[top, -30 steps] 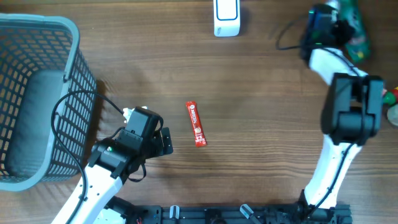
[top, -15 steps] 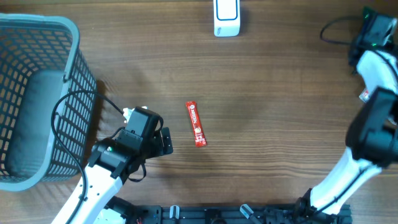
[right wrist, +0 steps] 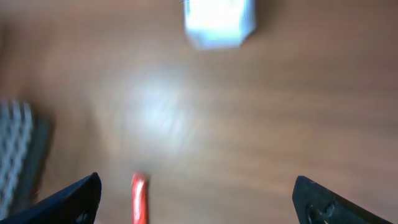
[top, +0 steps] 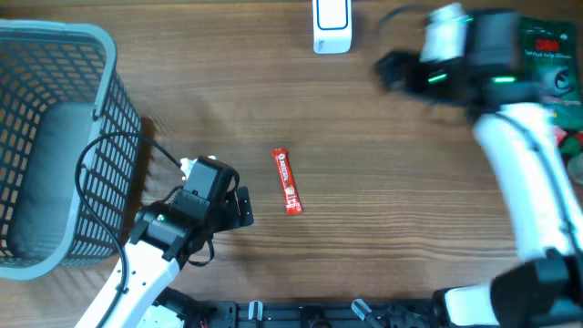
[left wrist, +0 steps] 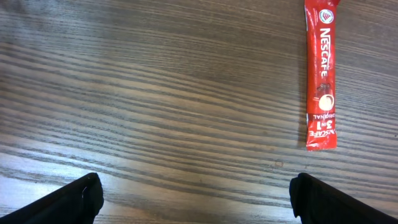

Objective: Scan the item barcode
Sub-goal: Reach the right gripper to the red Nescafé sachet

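The red Nescafe sachet (top: 288,181) lay flat on the wooden table (top: 392,182), near the middle, with its long side running almost straight away from the robot in the overhead view. The left end effector (top: 240,206) was just beside it on the basket side, not touching. Its two fingers were spread wide, and the left wrist view showed only bare wood between them, with the sachet ahead and off to the right. The right end effector (right wrist: 196,202) hung over the far part of the table, to the right of the white scanner (top: 332,25). The overhead picture of it was blurred, but its own camera showed the fingers far apart with nothing between them. A grey mesh basket (top: 64,36) stood at the left edge, well apart from the sachet. A green packet (top: 545,56) lay at the far right corner.
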{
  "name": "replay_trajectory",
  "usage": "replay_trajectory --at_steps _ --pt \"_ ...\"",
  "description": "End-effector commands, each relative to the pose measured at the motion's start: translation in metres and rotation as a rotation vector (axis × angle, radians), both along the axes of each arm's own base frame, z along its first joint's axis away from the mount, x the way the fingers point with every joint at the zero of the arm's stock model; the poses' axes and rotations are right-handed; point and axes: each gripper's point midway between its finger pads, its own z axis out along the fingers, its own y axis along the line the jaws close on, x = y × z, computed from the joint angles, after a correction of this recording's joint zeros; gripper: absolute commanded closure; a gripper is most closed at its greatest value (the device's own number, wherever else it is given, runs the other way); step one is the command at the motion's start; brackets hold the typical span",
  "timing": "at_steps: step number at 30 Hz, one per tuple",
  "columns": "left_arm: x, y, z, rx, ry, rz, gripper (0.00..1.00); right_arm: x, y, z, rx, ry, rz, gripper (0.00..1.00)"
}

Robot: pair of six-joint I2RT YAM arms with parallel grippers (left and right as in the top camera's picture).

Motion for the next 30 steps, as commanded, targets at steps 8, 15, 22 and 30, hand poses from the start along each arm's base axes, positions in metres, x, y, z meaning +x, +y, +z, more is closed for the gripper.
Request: replay_trajectory --at_steps 8,15,22,30 --pt "0.002 0.001 0.001 0.016 -0.010 -0.009 0.00 -0.057 0.100 -0.163 -0.478 0.224 0.246 0.21" --pt "0.002 0.001 0.001 0.017 -0.010 -0.009 0.00 -0.110 0.168 -0.175 -0.418 0.249 0.454 0.16" --pt "0.002 0.001 0.001 0.017 -0.010 -0.009 0.00 -0.120 0.170 -0.215 -0.458 0.317 0.479 0.32" --pt "0.002 0.001 0.001 0.017 -0.010 -0.009 0.00 -0.118 0.170 -0.215 -0.450 0.322 0.454 0.85"
